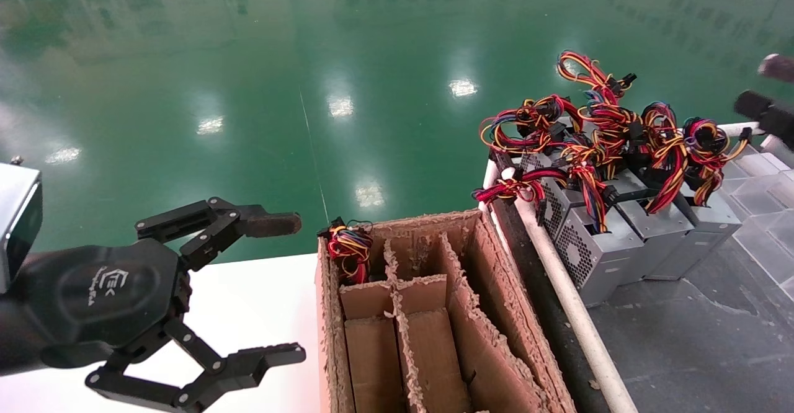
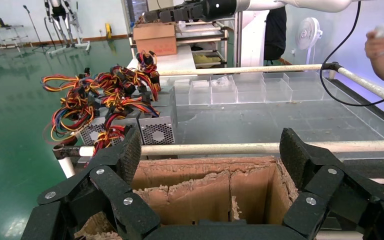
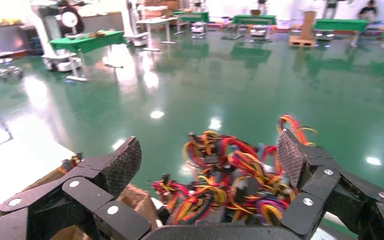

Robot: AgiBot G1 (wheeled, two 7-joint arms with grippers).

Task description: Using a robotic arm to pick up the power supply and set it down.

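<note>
The power supply sits in the far-left compartment of the cardboard box; only its short bundle of red, yellow and black wires shows, and its body is hidden. That bundle also appears small in the right wrist view, the power supply lying at the box corner. My left gripper hangs open over the white table, just left of the box, holding nothing. In its own view the left gripper frames the box's empty compartments. My right gripper is at the far right edge; the right gripper is open and empty above the wire pile.
Several grey supplies with long looping wires stand on the grey table right of the box, behind a white rail. Clear plastic trays line the table's far side. A person's hand is beyond the table.
</note>
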